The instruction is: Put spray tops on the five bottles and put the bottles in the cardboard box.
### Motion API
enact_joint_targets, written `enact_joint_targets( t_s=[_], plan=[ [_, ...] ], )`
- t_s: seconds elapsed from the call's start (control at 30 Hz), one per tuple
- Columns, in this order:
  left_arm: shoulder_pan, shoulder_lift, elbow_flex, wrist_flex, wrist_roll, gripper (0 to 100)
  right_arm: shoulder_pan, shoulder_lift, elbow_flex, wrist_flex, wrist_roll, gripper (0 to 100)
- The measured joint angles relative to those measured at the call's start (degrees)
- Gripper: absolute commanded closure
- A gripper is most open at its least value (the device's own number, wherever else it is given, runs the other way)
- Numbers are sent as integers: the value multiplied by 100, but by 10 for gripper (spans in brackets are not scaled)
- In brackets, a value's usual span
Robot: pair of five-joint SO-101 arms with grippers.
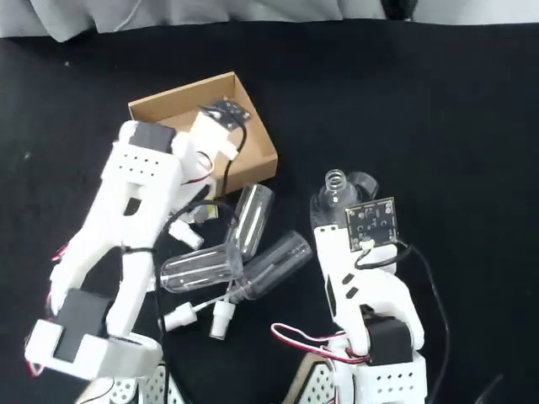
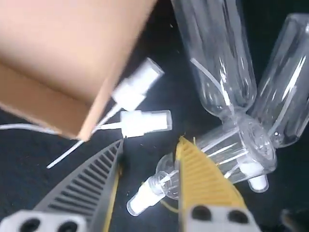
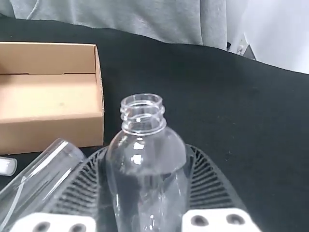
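Crowding is the chief hazard in the high view: three lying bottles [image 1: 198, 269] fan out mid-bench, touching one another, with loose spray tops [image 1: 192, 316] near their necks. The left arm [image 1: 135, 194] leans over the cardboard box [image 1: 173, 103] just beside them. Being round, those bottles would likely roll at a nudge, perhaps under an arm. The bench [image 1: 455, 126] beyond the right arm [image 1: 370, 295] lies bare, which looks like the best room for swinging. In the left wrist view the left hand [image 2: 149, 144] is partly open and holds nothing. It hangs over two of the spray tops, which lie hard by the box corner. A finger coming down there could snag the cardboard wall, and a pinch on a thin dip tube rather than the white head might bend it. In the right wrist view the right hand [image 3: 145, 164] is clamped on an upright bottle [image 3: 142, 140] whose threaded neck is bare. The plastic looks smooth and the grip sits low on the body, so a top pressed on off-centre could tilt or twist it. The box stands near, with open bench on the far side.
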Motion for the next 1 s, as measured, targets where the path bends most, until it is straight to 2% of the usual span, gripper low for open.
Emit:
enact_joint_targets(
  t_s=[0.37, 1.0],
  plan=[
    [18, 1345, -413, -70, -527, 843, 0, 0, 0, 0, 0, 934],
    [-158, 1899, -519, -659, -1582, 839, 0, 0, 0, 0, 0, 934]
  ],
)
